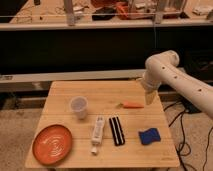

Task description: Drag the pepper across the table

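The pepper [132, 105], small, slim and orange with a green stem end pointing left, lies on the light wooden table [100, 91] towards its right rear. My gripper [149, 97] hangs off the white arm just right of the pepper and well above it, near the table's right edge. It is open with nothing held, and it does not touch the pepper.
A clear plastic cup [78, 107] stands left of centre. A round orange plate [52, 144] sits at the front left. A white tube [97, 132] and a black remote [116, 131] lie side by side in the middle. A blue sponge [149, 136] lies front right.
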